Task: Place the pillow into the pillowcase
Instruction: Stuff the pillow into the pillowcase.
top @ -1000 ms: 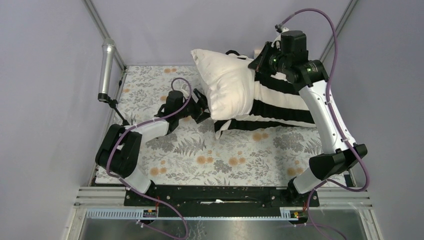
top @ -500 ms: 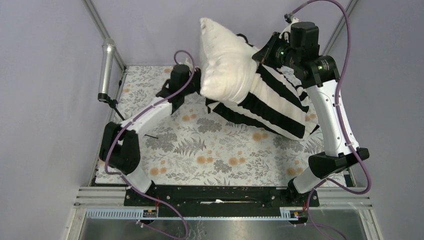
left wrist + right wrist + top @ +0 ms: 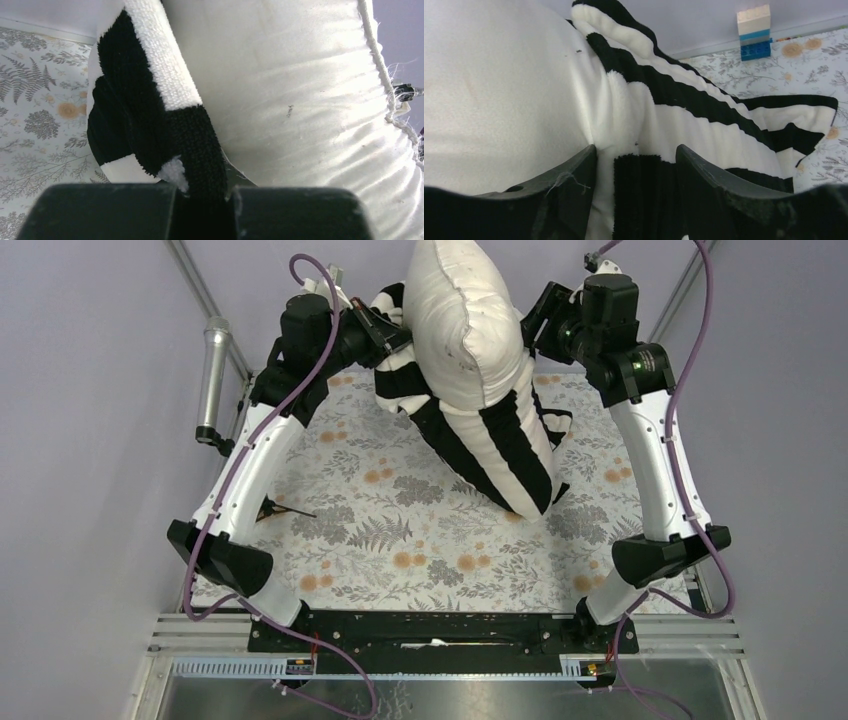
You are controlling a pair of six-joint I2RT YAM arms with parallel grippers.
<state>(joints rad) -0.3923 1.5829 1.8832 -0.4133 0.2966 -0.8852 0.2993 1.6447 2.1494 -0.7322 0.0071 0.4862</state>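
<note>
The cream pillow (image 3: 465,315) hangs upright high over the back of the table, its lower part inside the black-and-white striped pillowcase (image 3: 495,445). My left gripper (image 3: 383,335) is at the case's upper left rim. In the left wrist view that gripper (image 3: 204,200) is shut on a black strip of the pillowcase (image 3: 150,95), with the pillow (image 3: 300,100) right beside it. My right gripper (image 3: 532,328) is at the upper right; its jaws (image 3: 636,165) stand open around the pillowcase (image 3: 704,125) rim, and the left finger (image 3: 574,175) rests against the pillow (image 3: 499,90).
The floral table covering (image 3: 420,540) lies under the hanging bundle. A silver cylinder (image 3: 213,375) is mounted on the left frame post. A small dark object (image 3: 275,508) lies on the covering at the left. A block stack (image 3: 753,32) stands by the back wall.
The pillow and pillowcase went from being held up aslant by the right gripper to hanging upright at the back. The left gripper closed on the pillowcase rim and rose with it. The right jaws have opened.
</note>
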